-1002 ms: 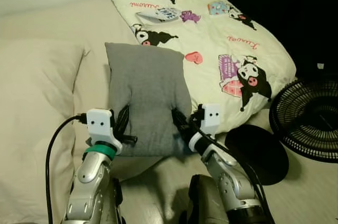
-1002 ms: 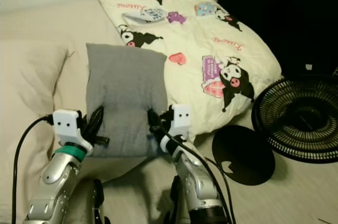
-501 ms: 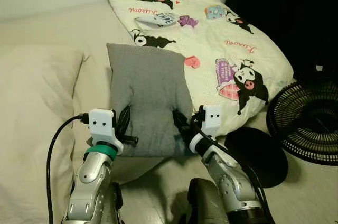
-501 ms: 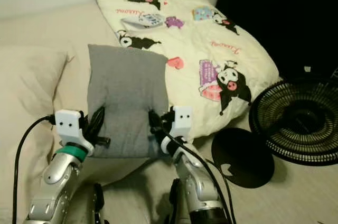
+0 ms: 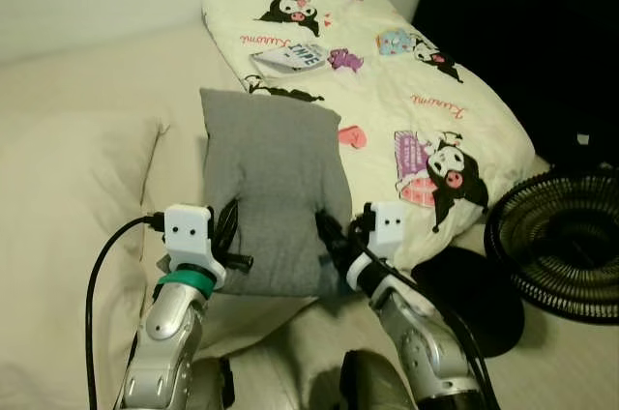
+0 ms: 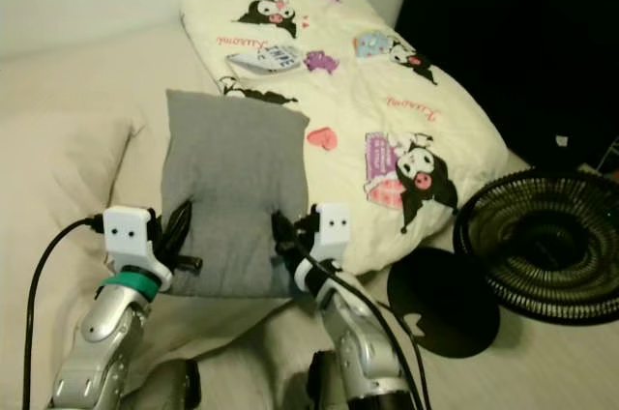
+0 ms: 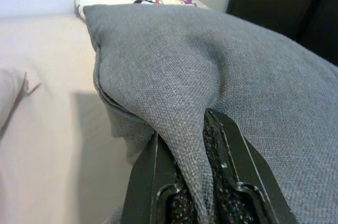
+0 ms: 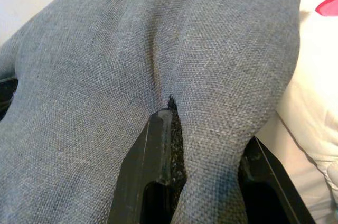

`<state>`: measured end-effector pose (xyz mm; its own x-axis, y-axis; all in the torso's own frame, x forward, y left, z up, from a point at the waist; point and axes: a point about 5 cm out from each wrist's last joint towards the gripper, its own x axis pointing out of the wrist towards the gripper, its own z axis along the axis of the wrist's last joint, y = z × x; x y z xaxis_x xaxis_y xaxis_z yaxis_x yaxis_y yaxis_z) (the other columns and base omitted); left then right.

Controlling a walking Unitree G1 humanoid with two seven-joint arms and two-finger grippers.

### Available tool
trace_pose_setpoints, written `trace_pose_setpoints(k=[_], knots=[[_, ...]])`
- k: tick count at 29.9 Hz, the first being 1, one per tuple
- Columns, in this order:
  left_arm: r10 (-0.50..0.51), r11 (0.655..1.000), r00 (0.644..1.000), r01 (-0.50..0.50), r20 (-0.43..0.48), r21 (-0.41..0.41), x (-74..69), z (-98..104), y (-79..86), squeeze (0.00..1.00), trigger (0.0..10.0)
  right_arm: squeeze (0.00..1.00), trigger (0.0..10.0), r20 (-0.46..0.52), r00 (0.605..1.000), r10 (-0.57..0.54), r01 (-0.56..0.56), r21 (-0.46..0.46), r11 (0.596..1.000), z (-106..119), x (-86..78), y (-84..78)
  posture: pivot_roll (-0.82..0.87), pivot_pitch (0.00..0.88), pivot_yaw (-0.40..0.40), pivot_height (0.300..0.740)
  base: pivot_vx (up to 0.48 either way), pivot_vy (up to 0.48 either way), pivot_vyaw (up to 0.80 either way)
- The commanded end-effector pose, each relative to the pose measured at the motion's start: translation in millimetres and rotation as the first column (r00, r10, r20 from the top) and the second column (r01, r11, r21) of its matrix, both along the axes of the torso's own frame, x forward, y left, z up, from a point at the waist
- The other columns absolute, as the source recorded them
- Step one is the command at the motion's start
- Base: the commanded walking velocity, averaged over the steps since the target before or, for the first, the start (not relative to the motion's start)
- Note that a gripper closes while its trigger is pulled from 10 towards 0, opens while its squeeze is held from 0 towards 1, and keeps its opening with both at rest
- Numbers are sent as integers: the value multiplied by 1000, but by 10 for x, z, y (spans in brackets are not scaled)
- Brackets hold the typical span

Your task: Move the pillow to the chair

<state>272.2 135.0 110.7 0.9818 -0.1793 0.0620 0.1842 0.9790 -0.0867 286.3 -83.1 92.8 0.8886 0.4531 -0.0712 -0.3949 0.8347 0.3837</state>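
Note:
A grey fabric pillow point(image 5: 273, 178) is held up in front of me, above a cream bed point(image 5: 87, 91). My left gripper point(image 5: 230, 226) is shut on the pillow's near left edge, and my right gripper point(image 5: 329, 233) is shut on its near right edge. In the left wrist view both black fingers point(image 7: 153, 179) pinch a fold of the grey cloth point(image 7: 211, 76). The right wrist view shows a thick fold of pillow point(image 8: 158, 49) squeezed between that gripper's fingers point(image 8: 153, 166). The pillow's far end rests near a cartoon-print blanket point(image 5: 406, 91).
A cream pillow point(image 5: 58, 226) lies on the bed to the left. The folded blanket with black cartoon figures covers the bed's right side. On the floor at the right stand a black fan grille point(image 5: 561, 246) and its round black base point(image 5: 464, 284). Dark space lies beyond.
The pillow has risen slightly with both grippers still clamped on it. The whole picture has shifted a little, so the camera moved too.

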Motion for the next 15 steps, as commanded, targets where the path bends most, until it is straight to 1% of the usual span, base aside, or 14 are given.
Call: trace_pose_setpoints(k=[1, 15], knots=[[-11, 1000, 1000, 11, 13, 8, -4, 22, -22, 0, 10000, 0, 10000, 1, 1000, 21, -21, 93, 995, 25, -82, 236, 49, 23, 7, 695, 0, 0, 0], [-14, 1000, 1000, 14, 11, 17, -13, 18, -30, 0, 10000, 0, 10000, 3, 1000, 18, -19, 100, 995, 30, -93, 236, 50, 24, 10, 740, 0, 0, 0]])
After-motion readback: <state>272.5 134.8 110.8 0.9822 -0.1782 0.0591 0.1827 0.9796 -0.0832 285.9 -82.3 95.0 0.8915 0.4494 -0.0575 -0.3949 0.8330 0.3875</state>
